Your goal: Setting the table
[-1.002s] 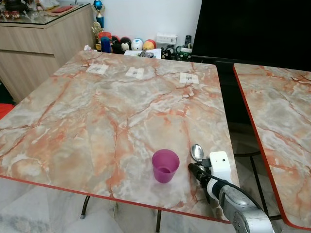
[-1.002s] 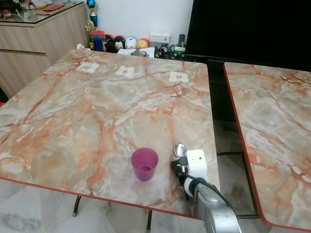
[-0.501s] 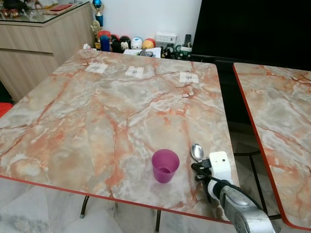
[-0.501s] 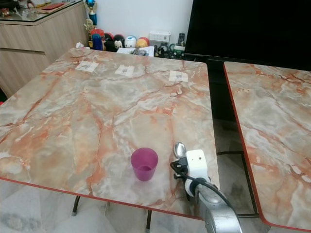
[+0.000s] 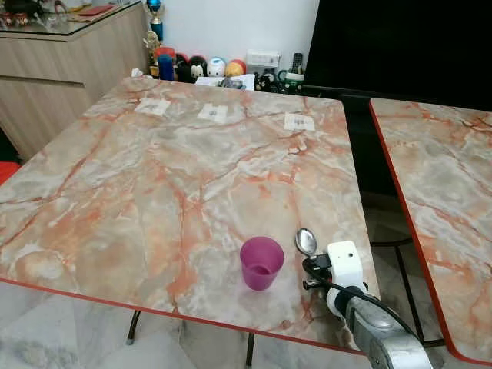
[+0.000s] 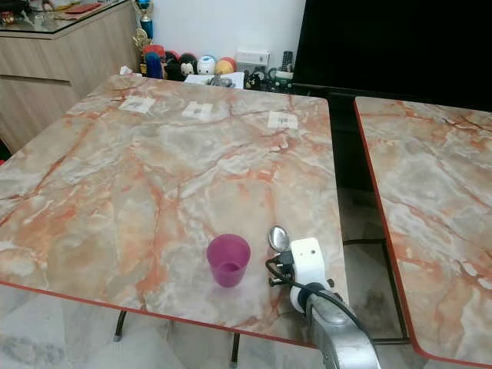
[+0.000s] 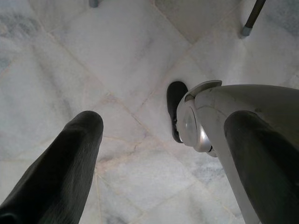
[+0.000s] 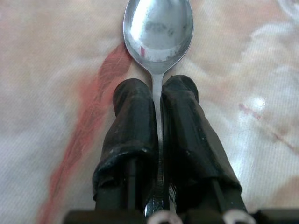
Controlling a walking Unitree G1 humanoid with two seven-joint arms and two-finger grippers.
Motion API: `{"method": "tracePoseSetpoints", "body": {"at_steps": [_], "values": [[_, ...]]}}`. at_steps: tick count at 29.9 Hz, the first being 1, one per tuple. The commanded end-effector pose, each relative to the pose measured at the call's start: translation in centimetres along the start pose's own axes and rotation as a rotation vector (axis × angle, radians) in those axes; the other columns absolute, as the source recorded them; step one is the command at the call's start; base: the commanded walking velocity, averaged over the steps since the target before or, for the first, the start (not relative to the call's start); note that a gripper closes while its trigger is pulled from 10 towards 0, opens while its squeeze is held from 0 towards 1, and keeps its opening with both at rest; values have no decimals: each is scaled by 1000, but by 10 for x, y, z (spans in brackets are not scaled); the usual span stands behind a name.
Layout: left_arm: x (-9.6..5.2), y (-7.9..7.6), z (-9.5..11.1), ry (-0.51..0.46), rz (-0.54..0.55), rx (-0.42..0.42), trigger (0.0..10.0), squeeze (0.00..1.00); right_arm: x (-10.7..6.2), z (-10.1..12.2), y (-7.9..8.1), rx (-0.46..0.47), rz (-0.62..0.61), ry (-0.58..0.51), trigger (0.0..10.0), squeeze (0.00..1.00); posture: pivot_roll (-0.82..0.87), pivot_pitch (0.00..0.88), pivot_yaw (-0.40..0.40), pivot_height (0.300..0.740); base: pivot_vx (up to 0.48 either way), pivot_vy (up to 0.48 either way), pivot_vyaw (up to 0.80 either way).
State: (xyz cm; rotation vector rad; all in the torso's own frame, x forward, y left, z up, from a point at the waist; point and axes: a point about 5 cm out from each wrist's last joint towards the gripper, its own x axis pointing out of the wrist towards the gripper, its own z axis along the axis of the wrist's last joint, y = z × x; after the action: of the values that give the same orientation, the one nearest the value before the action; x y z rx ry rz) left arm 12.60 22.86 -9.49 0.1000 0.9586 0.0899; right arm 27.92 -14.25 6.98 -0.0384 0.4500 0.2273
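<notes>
The view from the robot's head looked down on a marble-patterned worktop (image 5: pixel 154 169) veined in orange and grey with a red edge.

Off to the left, the left hand (image 7: pixel 159 154) hung low beside the robot, pointing at a pale marble floor (image 7: pixel 93 60). Its two black fingers (image 7: pixel 65 163) stood wide apart with nothing between them, and one of the robot's silver feet (image 7: pixel 196 121) rested on the tiles beyond them.

On the worktop, near its front edge, a small purple cup (image 5: pixel 261 263) stood upright and open, just to the left of the right hand and not touching it.

The right hand (image 5: pixel 310 270) reached in over the front right corner of the worktop on its silver arm (image 5: pixel 380 338), with a white block (image 5: pixel 344 266) mounted at the wrist. Its two fingers (image 8: pixel 135 135) were pressed together on the thin handle of a metal spoon (image 5: pixel 306 241). The spoon's bowl stuck out straight ahead of the fingertips, facing up, low over the marble; whether it touched the surface could not be told.

Further ahead of the right hand, three small paper tags (image 5: pixel 299 121) lay in a row near the worktop's far edge. Beyond that edge were a row of small toys (image 5: pixel 200 69) and a large dark screen (image 5: pixel 400 46). To the right of the right hand, across a gap, stood a second worktop (image 5: pixel 446 192) of the same marble pattern.
</notes>
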Motion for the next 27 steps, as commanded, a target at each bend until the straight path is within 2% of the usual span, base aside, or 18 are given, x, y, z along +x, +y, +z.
{"method": "tracePoseSetpoints", "body": {"at_steps": [1, 5, 6, 7, 9, 13, 15, 17, 23, 27], "values": [[-1, -5, -6, 31, -20, -4, 10000, 0, -2, -18, 2, 12, -17, 72, 0, 0, 22, 121, -54, 740, 0, 0, 0], [-1, -6, -6, 29, -20, -4, 10000, 0, -2, -16, 1, 7, -34, 50, 235, 0, 22, 121, -54, 740, 0, 0, 0], [0, -6, -5, 27, -19, -3, 10000, 0, 0, -5, -3, 12, -69, -25, 10000, 0, 22, 121, -54, 740, 0, 0, 0], [0, -6, -4, 26, -18, -3, 10000, 0, 0, 5, -7, -39, -101, -82, 10000, 0, 22, 122, -50, 740, 0, 0, 0], [0, -6, -4, 27, -17, -2, 10000, 0, 2, 13, -9, -94, -118, -125, 10000, 0, 22, 121, -50, 740, 0, 0, 0], [0, -6, -5, 28, -13, -1, 10000, 0, 3, 33, -12, -61, -157, -226, 10000, 0, 22, 121, -50, 740, 0, 0, 0], [-1, -5, -6, 31, -11, 0, 10000, 0, 2, 42, -14, -136, -196, -275, 10000, 0, 22, 121, -50, 740, 0, 0, 0], [-1, -5, -6, 33, -10, 0, 10000, 0, 1, 45, -14, -158, -204, -293, 10000, 0, 22, 121, -50, 740, 0, 0, 0], [-2, -2, -10, 45, -3, -2, 10000, 0, -7, 67, -18, -114, -254, -457, 10000, 0, 20, 105, -48, 740, 0, 0, 0], [-2, 0, -9, 44, 1, -3, 10000, 0, -10, 71, -25, -118, -266, -482, 10000, 0, 19, 94, -50, 740, 0, 0, 0]]}}
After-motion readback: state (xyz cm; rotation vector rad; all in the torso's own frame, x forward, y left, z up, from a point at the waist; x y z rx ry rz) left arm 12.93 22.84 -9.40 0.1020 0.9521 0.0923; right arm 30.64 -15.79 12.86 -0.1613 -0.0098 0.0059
